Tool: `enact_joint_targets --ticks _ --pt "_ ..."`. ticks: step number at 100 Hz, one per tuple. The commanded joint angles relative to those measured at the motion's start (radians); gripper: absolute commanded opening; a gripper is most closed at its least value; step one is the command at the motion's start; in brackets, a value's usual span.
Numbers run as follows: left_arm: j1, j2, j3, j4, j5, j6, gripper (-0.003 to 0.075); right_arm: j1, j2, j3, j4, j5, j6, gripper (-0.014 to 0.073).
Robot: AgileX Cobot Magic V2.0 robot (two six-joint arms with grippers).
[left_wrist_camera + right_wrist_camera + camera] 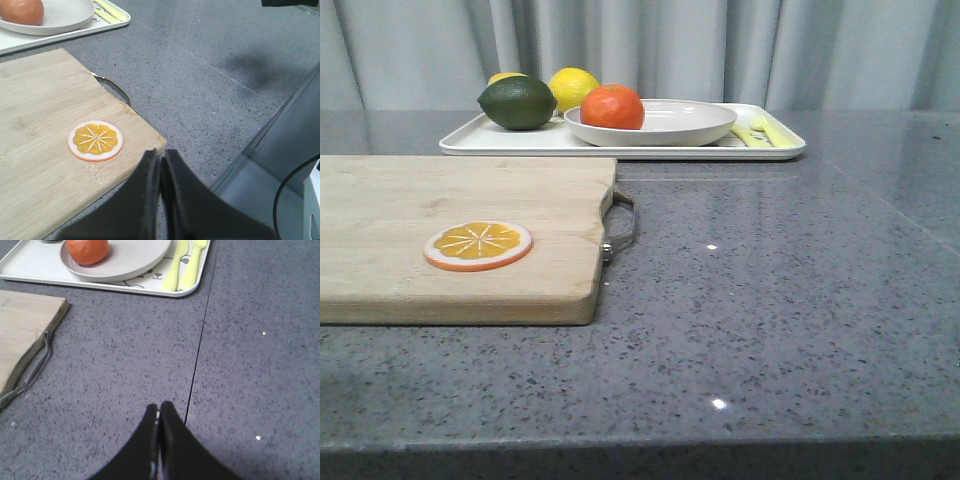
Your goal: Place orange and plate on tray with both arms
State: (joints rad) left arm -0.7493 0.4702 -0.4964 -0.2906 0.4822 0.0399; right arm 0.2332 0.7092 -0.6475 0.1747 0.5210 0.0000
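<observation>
The orange (pixel 613 107) is seen in the plate (pixel 665 124) on the tray (pixel 500 141), upper centre; both pincers are pressed together, holding nothing; no further move seems needed.

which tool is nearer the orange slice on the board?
Left. The left tool hangs just off the board edge beside the orange slice; the right tool is over bare counter, past the board's handle.

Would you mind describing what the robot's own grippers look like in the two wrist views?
The left gripper and the right gripper both show as plain matte black fingers, broad at the base and tapering to narrow tips, with no markings. A thin black cable curves past in the left wrist view. A white arm part shows at the lower right edge of that view, and a black part of the other arm at its top right.
</observation>
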Motion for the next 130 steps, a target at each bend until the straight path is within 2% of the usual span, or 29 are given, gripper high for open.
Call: enact_joint_targets --ticks 1,19,38,120,130 --pt "0.001 -0.016 -0.009 -0.019 -0.074 0.000 -0.0019 -0.003 -0.087 0.054 0.000 -0.098 -0.009 -0.0069" --pt "0.001 -0.022 0.008 -0.019 -0.064 0.000 -0.0019 -0.003 -0.229 0.175 0.001 -0.114 -0.009 -0.0069" --pt "0.001 -0.022 0.013 -0.019 -0.059 0.000 -0.0019 -0.003 -0.314 0.219 0.002 -0.108 -0.009 -0.0069" --pt "0.001 -0.022 0.014 -0.017 -0.059 0.000 -0.0019 -0.003 -0.315 0.219 0.002 -0.083 -0.009 -0.0069" --pt "0.001 -0.022 0.014 -0.002 -0.091 0.000 -0.0019 -0.003 -0.315 0.219 0.002 -0.083 -0.009 -0.0069"
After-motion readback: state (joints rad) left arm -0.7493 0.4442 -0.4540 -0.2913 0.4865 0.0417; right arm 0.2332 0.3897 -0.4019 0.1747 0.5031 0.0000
